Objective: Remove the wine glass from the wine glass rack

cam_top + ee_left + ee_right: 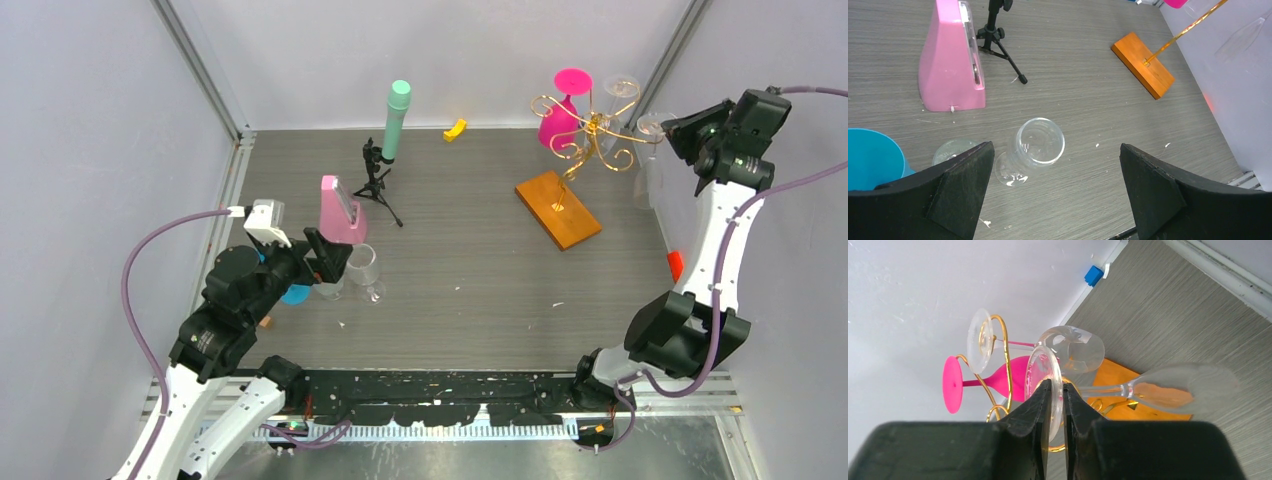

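— One step in: our right gripper (1058, 390) is clamped on the foot of the wine glass (1178, 387), seemingly hooked on the wine glass rack (590, 130).
— Then we slide it outward, level; our left gripper (1055, 146) gapes, idle.

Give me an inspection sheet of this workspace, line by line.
Surface: grey wood-grain table, white specks.
Job's things: gold wire wine glass rack on orange wooden base; clear wine glass held by its foot at the rack; pink wine glass hangs there.
Clutter: pink wedge-shaped block, black mini tripod, green cylinder, blue cup, clear standing glass, yellow piece.
Tools: left tool open near the standing glass; right tool shut on the clear wine glass's foot.
Cables: purple cables off both arms.
Surroundings: pale walls, metal frame posts.
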`<state>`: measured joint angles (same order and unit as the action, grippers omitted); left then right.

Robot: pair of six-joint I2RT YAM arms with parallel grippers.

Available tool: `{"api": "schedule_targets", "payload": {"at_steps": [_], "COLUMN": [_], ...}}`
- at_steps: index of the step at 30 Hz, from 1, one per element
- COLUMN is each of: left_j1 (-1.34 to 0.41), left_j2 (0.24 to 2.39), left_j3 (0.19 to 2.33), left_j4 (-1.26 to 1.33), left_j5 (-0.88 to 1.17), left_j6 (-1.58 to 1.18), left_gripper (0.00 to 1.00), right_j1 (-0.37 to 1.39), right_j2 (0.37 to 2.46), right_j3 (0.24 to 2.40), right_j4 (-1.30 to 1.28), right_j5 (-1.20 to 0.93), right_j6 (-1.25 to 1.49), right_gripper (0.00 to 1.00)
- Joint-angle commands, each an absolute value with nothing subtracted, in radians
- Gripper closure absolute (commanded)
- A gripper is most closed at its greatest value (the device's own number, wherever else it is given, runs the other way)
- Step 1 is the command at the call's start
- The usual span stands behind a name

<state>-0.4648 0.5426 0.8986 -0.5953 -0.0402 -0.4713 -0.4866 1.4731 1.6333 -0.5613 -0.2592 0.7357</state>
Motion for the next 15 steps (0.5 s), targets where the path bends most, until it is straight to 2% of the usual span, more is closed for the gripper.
{"api": "schedule_targets", "payload": {"at_steps": [1,15], "left_j1": [-0.466,-0.466], "left_j2": [0.525,0.517], "left_j3": [0.927,0.92], "left_j4": [-0.563,-0.563], "left_j5": [-0.065,-0.075], "left_j6": [-0.493,-0.511], "left_gripper": [0.0,0.0], "right_j1": [-0.491,-0.491], "right_j2": [1.381,1.276], "right_j3": [1.607,1.546], "right_j4": [-0.472,-0.429], "right_j5": [-0.214,-0.16], "right_j6": [0.849,0.945], "right_gripper": [1.0,1.0]}}
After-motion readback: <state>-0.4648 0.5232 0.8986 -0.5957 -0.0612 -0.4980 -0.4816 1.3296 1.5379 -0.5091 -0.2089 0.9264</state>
